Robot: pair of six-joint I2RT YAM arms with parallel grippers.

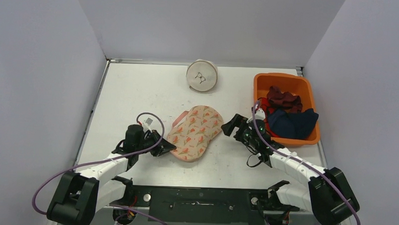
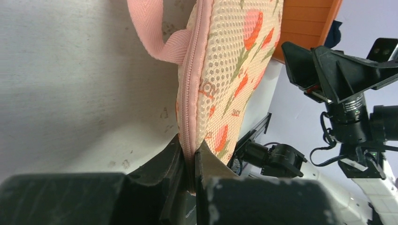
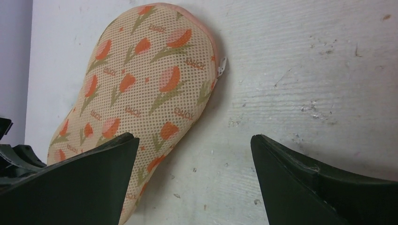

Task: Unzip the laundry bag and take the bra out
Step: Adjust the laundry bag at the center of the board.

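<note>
We are clamping our left gripper (image 2: 189, 157) on the laundry bag (image 2: 225, 70). Our right gripper (image 3: 193, 140) is hovering beside it, jaws apart.

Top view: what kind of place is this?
Probably a robot lab cell, not a home: plain walls close in a white table, a left arm and right arm are bolted at its near edge, and a bin of clothes and a bag sit on it.

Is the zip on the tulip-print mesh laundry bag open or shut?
Shut where visible. The pink zipper runs closed along the tulip-print mesh laundry bag; its white pull tab sits at one end.
</note>
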